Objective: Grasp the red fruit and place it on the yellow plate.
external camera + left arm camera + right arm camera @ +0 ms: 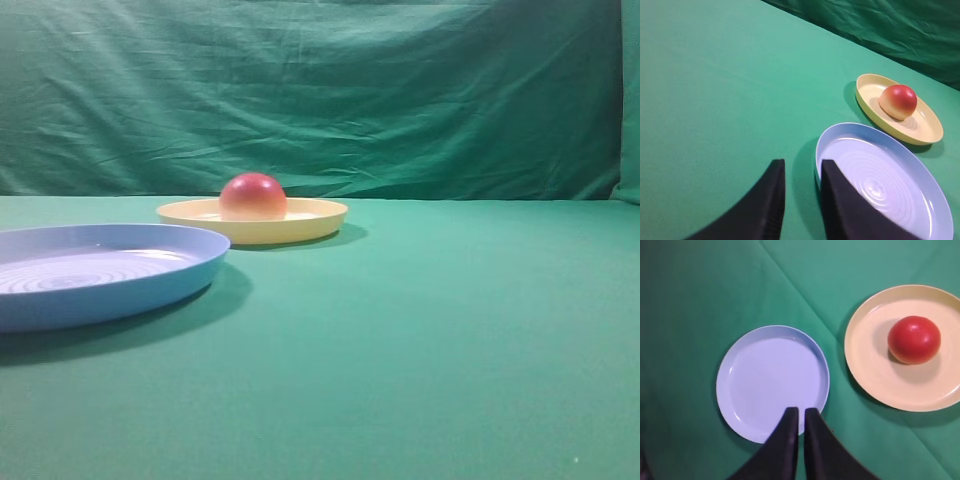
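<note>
We see the smooth red dome-shaped fruit (914, 339) resting on the shallow pale-yellow plastic plate (875, 375), beside which our right claw (801, 412) hangs pressed together, empty, above the light-blue ringed plate (755, 375), and our left claw (801, 170) stands slightly spread.

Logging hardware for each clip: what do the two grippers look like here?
Only the fingers show, in the wrist views. The left gripper has two matte black fingers, slim and tapering toward narrow tips. The right gripper has the same plain black fingers. No cables, markings or arm links are visible.
</note>
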Robot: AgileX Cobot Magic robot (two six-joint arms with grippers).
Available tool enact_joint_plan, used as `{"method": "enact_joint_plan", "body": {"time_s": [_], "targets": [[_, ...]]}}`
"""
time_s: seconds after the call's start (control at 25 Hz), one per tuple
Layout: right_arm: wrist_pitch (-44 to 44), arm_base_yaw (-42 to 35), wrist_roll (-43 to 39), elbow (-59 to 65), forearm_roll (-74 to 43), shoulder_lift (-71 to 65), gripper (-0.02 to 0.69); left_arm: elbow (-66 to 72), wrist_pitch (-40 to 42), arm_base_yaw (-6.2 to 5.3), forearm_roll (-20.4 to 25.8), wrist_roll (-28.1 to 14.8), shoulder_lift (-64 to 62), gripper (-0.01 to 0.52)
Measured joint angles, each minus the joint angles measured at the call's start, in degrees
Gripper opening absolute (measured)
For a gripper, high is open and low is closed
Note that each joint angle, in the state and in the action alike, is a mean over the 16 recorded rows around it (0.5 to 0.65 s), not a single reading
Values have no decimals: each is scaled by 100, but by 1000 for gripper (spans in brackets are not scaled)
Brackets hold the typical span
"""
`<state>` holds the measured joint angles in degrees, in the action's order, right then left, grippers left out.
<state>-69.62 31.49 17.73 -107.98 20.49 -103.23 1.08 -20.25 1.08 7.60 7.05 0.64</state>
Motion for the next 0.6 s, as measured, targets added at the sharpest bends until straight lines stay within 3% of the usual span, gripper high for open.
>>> {"method": "enact_joint_plan", "body": {"time_s": [0.36, 0.6], "targets": [[523, 0, -100, 1209, 29, 1081, 0, 0, 0, 0, 0, 0, 0, 157], [1036, 0, -1012, 2567, -696, 2063, 0, 0, 0, 0, 0, 0, 0, 157]]}}
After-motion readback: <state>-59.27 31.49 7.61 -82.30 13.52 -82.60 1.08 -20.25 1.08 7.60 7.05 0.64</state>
